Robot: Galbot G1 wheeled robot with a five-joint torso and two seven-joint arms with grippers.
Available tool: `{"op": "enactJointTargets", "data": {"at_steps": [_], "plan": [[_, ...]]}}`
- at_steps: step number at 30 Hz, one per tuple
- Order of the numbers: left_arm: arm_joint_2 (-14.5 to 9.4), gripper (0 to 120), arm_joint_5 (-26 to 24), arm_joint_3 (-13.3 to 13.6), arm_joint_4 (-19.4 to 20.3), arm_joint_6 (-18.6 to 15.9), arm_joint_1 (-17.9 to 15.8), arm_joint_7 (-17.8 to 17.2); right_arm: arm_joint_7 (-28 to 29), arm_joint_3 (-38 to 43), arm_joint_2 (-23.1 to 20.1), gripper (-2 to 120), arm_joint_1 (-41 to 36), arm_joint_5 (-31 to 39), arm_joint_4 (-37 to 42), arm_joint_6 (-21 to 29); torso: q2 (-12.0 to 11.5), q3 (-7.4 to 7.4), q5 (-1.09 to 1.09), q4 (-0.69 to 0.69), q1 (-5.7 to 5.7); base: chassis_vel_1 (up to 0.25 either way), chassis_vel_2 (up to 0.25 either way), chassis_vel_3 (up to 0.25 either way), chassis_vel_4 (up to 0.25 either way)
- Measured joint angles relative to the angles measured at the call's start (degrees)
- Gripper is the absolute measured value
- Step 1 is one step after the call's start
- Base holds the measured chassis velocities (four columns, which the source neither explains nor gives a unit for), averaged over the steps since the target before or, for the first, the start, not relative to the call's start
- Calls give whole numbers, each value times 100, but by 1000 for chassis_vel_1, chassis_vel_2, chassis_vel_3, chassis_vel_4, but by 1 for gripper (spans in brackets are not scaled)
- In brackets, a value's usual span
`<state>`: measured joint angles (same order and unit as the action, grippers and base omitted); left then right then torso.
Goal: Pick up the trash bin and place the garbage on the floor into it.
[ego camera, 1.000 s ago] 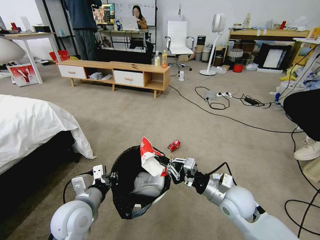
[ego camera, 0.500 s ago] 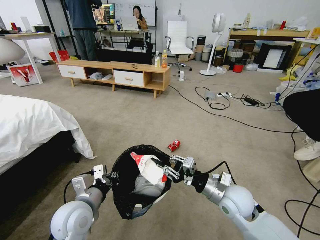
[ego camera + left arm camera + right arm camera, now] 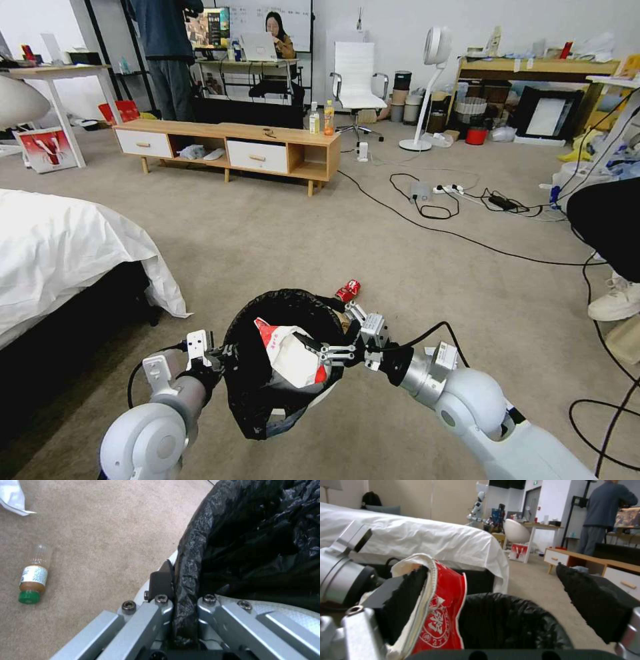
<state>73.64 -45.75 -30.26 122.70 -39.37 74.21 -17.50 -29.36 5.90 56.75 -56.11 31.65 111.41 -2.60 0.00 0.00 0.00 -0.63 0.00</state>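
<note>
Black bag plastic is pinched tight in my left gripper (image 3: pixel 185 610); its jaws are clamped on the rim of the trash bin (image 3: pixel 283 363), holding it up off the floor (image 3: pixel 267 227). My right gripper (image 3: pixel 313 348) reaches over the bin's mouth, and its jaws look spread apart, with the red-and-white wrapper (image 3: pixel 288 350) against one side. A crushed red can (image 3: pixel 347 291) lies on the carpet just past the bin. A small green-capped bottle (image 3: pixel 32 576) lies on the floor beside the bin.
</note>
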Motion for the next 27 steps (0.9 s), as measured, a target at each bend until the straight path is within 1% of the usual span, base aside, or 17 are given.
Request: {"op": "enactJointTargets", "data": {"at_steps": [6,7,8,9,10,11,12,13,14,16,17,18,19,22,23,24,27], "plan": [[-1,3,-6,48,60,-12,0,-6,184,10,-39,100,10,39,5,212,0,0,0,0,0,0,0,0,0],[1,3,-1,69,81,-12,7,-6,345,-30,-90,100,0,91,49,510,0,0,1,0,0,0,0,0,0],[1,3,-1,69,81,-12,7,-6,345,-30,-90,100,0,91,49,510,0,0,1,0,0,0,0,0,0],[4,3,5,89,99,-13,23,-4,509,-67,-149,100,-4,184,108,864,0,0,1,0,0,0,0,0,0],[11,3,24,103,103,-13,47,2,710,-90,-242,100,-4,420,236,1581,0,0,0,0,0,0,0,0,0],[11,3,24,103,103,-13,47,2,710,-90,-242,100,-4,420,236,1581,0,0,0,0,0,0,0,0,0],[14,3,39,102,103,-13,55,6,803,-85,-265,100,0,558,314,2000,0,0,0,0,0,0,0,0,0],[14,3,52,91,103,-8,71,16,1002,-67,-274,100,13,869,430,2582,0,0,0,-1,0,0,0,0,0],[14,3,52,91,103,-8,71,16,1002,-67,-274,100,13,869,430,2582,0,0,0,-1,0,0,0,0,0],[9,3,62,65,103,3,98,40,1485,-12,-216,100,81,1570,657,3678,0,0,0,0,0,0,0,0,0],[6,3,64,56,103,6,107,47,1681,8,-180,100,116,1868,736,4045,0,0,0,0,0,0,0,0,0],[6,3,64,56,103,6,107,47,1681,8,-180,100,116,1868,736,4045,0,0,0,0,0,0,0,0,0],[3,3,66,39,108,7,116,57,2045,35,-131,100,179,2377,856,4459,0,0,-1,1,0,0,0,0,0],[1,3,69,30,117,14,123,65,2236,35,-113,100,206,2678,898,4533,0,0,-1,1,0,0,0,0,0],[-7,3,71,17,123,22,132,75,2486,23,-89,100,227,3056,935,4581,0,0,0,0,0,0,0,0,0],[-12,3,72,8,128,24,142,80,2580,19,-69,100,237,3182,939,4584,0,0,0,0,0,0,0,0,0],[-16,3,74,1,132,25,148,82,2584,24,-59,100,237,3208,932,4584,0,0,0,0,0,0,0,0,0]]}}
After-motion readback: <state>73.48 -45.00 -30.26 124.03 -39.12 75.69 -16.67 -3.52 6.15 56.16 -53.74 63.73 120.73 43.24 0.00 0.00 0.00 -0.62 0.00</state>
